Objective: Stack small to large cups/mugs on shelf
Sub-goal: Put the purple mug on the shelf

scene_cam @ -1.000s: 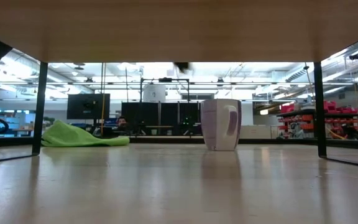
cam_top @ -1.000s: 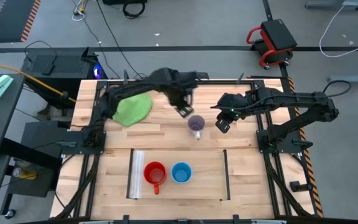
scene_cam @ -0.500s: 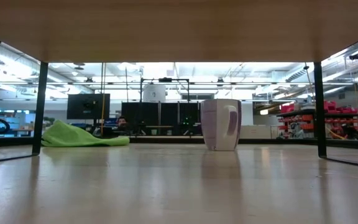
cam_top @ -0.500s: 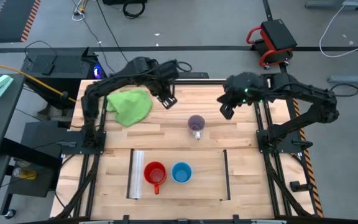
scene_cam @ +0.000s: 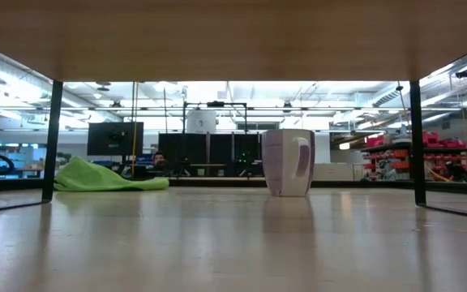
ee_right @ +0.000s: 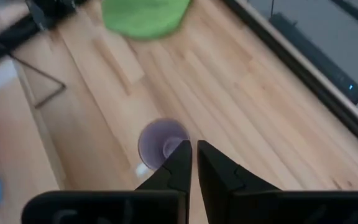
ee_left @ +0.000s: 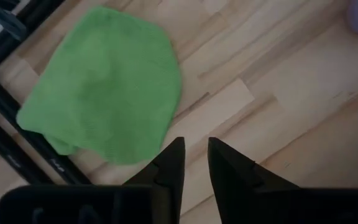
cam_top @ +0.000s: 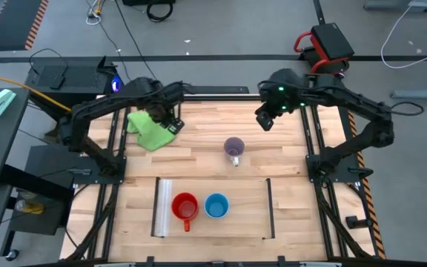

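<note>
Both end effectors clear of purple mug (cam_top: pixel 233 148), right end effector (cam_top: pixel 264 121) nearer.

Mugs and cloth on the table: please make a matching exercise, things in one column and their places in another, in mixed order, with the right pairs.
Things:
1. red mug
2. blue mug
3. purple mug
4. green cloth

Places:
A. alone on the table, between the two arms
B. on the shelf, nearer its clear strip
C. under the left gripper, at the table's edge
D. on the shelf, beside the red mug

Pairs: 1-B, 2-D, 3-A, 4-C
</note>
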`<state>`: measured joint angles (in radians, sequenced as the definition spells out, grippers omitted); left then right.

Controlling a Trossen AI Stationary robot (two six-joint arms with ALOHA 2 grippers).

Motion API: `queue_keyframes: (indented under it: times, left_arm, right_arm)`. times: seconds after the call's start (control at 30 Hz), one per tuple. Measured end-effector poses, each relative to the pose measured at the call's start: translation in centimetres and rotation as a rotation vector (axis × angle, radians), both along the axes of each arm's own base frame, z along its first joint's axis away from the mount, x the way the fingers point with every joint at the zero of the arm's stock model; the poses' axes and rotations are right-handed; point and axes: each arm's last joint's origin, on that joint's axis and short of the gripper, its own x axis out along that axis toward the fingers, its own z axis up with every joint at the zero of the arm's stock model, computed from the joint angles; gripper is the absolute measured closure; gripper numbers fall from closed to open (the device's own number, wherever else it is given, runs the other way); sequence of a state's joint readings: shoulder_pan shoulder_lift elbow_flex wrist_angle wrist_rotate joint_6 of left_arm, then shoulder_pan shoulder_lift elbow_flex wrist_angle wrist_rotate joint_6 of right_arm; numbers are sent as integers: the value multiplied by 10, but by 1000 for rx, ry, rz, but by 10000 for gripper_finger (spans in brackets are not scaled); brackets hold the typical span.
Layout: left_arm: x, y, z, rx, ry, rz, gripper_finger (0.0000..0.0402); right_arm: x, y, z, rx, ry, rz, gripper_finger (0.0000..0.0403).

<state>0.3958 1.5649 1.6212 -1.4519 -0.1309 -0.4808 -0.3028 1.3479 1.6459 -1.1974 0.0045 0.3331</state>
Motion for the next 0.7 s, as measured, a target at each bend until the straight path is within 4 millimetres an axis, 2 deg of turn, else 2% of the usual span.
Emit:
queue_keyframes:
  times: [0.33,0.47,0.7]
  left_arm:
    - [-52,-22,-35,-11,-37,115,342]
    - [-64,-28,-51,-30,-68,157,340]
    - [-73,-32,-78,-66,-97,195,342]
  right_arm:
    - [45,-16,-56,80,323,139,351]
    - [64,-16,-75,77,388,175,328]
    - [89,-6,-100,17,475,189,289]
